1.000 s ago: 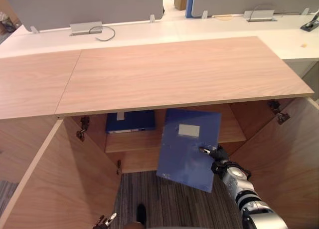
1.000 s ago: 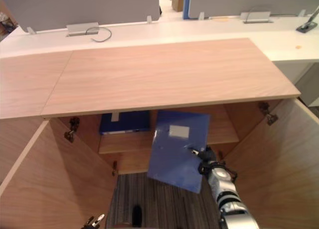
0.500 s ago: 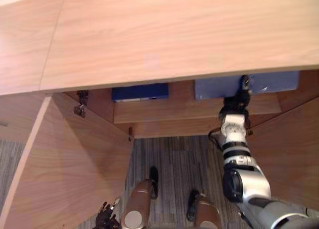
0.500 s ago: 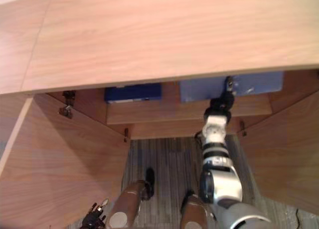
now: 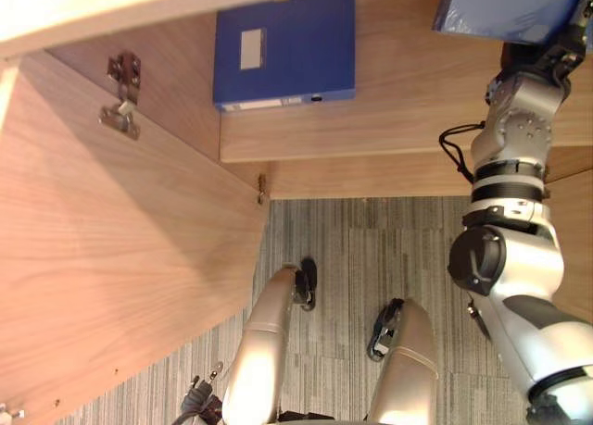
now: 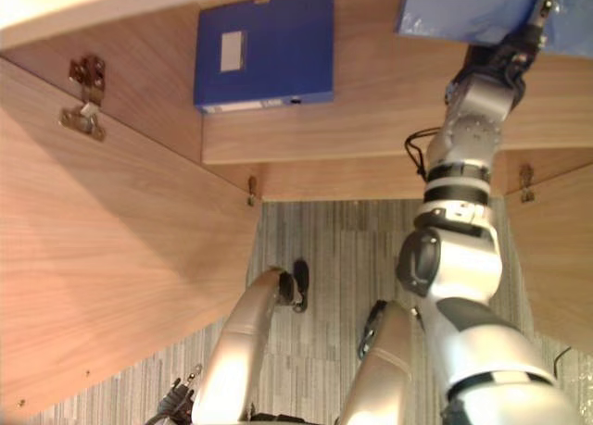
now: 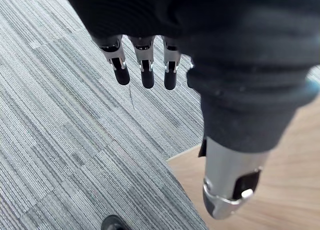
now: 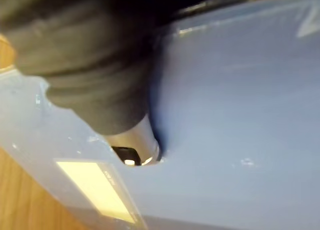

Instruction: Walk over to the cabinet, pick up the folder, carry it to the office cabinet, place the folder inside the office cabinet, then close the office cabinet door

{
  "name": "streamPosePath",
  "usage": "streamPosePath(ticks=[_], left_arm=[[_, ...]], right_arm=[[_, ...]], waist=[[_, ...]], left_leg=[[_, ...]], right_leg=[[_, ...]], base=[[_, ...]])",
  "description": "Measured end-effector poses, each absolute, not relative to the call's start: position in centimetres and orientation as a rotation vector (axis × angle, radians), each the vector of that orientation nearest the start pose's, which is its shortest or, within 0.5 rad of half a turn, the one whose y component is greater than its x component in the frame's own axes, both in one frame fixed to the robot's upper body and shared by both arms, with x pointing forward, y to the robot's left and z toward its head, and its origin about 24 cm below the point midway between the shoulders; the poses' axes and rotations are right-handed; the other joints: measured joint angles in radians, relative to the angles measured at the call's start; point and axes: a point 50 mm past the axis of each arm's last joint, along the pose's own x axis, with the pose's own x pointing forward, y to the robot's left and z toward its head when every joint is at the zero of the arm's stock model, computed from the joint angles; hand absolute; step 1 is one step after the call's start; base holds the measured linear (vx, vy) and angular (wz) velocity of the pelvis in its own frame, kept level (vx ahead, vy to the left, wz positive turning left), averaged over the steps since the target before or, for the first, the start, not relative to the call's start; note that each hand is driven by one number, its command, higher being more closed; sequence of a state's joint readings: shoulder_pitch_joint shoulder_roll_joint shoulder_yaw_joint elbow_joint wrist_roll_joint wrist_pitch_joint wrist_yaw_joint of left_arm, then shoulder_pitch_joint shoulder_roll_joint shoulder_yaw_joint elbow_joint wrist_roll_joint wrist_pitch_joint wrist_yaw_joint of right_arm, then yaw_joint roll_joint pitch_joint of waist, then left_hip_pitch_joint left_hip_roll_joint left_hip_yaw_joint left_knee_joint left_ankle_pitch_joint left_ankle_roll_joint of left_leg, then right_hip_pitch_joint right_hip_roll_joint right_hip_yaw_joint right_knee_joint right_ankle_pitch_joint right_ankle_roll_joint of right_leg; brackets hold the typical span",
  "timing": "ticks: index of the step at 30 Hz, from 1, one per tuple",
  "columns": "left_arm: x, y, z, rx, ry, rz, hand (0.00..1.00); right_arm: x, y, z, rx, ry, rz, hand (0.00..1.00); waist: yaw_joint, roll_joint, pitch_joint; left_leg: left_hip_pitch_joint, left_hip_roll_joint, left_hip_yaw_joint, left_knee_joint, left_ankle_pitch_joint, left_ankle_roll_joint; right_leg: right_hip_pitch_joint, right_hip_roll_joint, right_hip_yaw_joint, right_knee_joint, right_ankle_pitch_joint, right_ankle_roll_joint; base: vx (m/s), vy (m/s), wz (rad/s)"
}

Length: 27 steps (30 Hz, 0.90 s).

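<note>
Right hand (image 6: 512,53) reaches into the office cabinet (image 5: 176,82) with its thumb pressed on the face of the pale blue folder (image 5: 505,6); the fingers under the folder are hidden, so the pinch is my reading, not something fully seen; the folder sits tilted above the right end of the shelf (image 5: 371,119), and I cannot tell whether any edge touches the shelf; let go here, it should settle on the shelf, since its near edge is well behind the shelf's front lip; a thumb-only hold on a thin cover may also let it swing or slip; a dark blue box file (image 5: 284,45) lies flat on the left part of the shelf, well apart from the folder, so it blocks nothing; the left door (image 5: 102,258) and the right door (image 6: 556,258) stand open on either side of the shelf; left hand (image 7: 147,74) hangs well below the shelf with fingers straight, holding nothing
</note>
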<state>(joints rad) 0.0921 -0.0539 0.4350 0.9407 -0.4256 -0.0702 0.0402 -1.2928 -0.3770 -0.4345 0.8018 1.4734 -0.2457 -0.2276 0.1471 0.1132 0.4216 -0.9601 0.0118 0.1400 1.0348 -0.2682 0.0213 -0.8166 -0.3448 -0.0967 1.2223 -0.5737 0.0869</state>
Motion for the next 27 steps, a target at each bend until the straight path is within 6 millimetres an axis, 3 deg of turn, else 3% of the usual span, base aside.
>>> streamPosePath(ticks=[4, 9, 12, 16, 24, 25, 27], left_arm=[[11.0, 19.7, -15.2, -0.594, 0.856, 0.668, 0.0], [13.8, 19.4, -14.1, -0.606, 0.78, 0.631, 0.0], [14.2, 19.7, -13.7, -0.61, 0.752, 0.641, 0.0], [14.3, 19.8, -13.6, -0.611, 0.749, 0.654, 0.0], [15.1, 20.0, -13.0, -0.614, 0.706, 0.644, 0.0], [15.2, 20.0, -13.0, -0.614, 0.704, 0.643, 0.0], [15.2, 20.0, -12.9, -0.612, 0.705, 0.642, 0.0]], right_arm=[[39.7, -26.5, 31.1, 1.57, -0.533, -0.167, 1.0], [39.7, -27.9, 30.7, 1.458, -0.442, -0.224, 1.0], [39.0, -28.9, 32.3, 1.468, -0.498, -0.213, 1.0], [38.3, -30.1, 32.9, 1.478, -0.542, -0.232, 1.0], [38.1, -30.2, 33.4, 1.512, -0.572, -0.229, 1.0], [38.1, -30.2, 33.4, 1.517, -0.581, -0.233, 0.0], [37.9, -30.1, 33.7, 1.564, -0.615, -0.226, 0.0]], waist=[[0.013, 0.005, 0.002], [0.024, 0.031, 0.018], [0.031, 0.032, 0.02], [0.03, 0.033, 0.02], [0.032, 0.033, 0.02], [0.032, 0.033, 0.02], [0.034, 0.039, 0.023]], left_leg=[[-0.091, -0.011, -0.017, 0.023, 0.029, 0.006], [-0.189, -0.052, -0.035, 0.018, 0.076, 0.001], [-0.213, -0.061, -0.041, 0.012, 0.094, -0.003], [-0.236, -0.067, -0.042, -0.002, 0.111, -0.009], [-0.243, -0.068, -0.045, -0.005, 0.115, -0.011], [-0.243, -0.068, -0.045, -0.005, 0.116, -0.011], [-0.243, -0.069, -0.045, -0.005, 0.118, -0.008]], right_leg=[[-0.085, -0.008, -0.004, 0.046, -0.002, -0.004], [-0.187, -0.043, -0.008, 0.102, -0.009, -0.015], [-0.214, -0.051, -0.008, 0.12, -0.012, -0.02], [-0.243, -0.056, -0.008, 0.125, -0.011, -0.022], [-0.251, -0.056, -0.01, 0.129, -0.011, -0.022], [-0.251, -0.056, -0.01, 0.129, -0.011, -0.022], [-0.251, -0.056, -0.01, 0.129, -0.011, -0.022]], base=[[-0.05, -0.031, 0.2], [-0.05, -0.044, 0.3], [-0.04, -0.057, 0.17], [-0.02, -0.072, 0.09], [0.03, -0.072, 0.02], [0.05, -0.058, 0.01], [0.05, -0.057, 0.01]])
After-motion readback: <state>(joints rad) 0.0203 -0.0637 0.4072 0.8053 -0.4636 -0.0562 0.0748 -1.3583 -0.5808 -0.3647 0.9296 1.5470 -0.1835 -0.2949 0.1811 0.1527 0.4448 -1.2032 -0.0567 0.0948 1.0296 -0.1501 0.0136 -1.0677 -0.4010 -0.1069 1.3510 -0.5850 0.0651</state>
